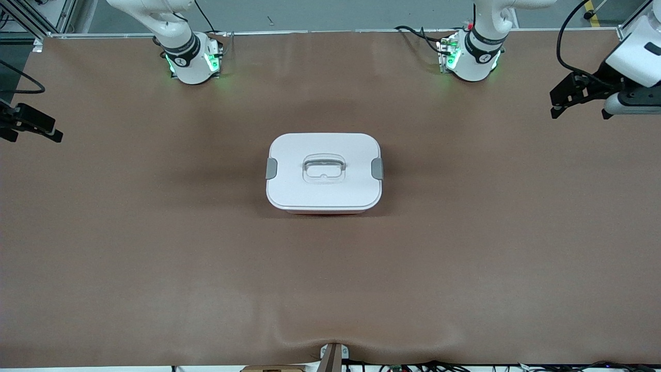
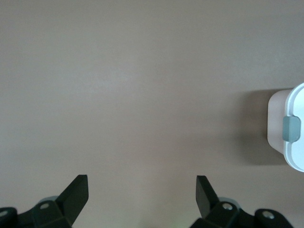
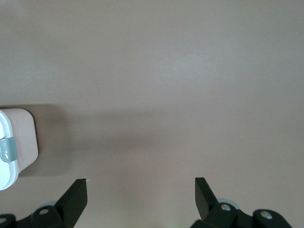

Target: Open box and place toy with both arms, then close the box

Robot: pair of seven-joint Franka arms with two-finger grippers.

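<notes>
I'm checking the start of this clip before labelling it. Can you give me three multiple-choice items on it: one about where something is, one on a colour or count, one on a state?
1. Where does the box stand?
A. at the middle of the table, between the two arms' ends
B. against the right arm's base
C. at the table edge nearest the front camera

2. How many grey side clips show on the box in the front view?
A. none
B. two
C. four

3. How is the box's lid?
A. off and lying beside the box
B. propped half open
C. on the box, closed

Answers:
1 A: the box sits in mid-table, apart from both bases.
2 B: one clip shows at each short end.
3 C: the white lid covers the base; the left gripper and right gripper both hang open over bare table, touching nothing.
</notes>
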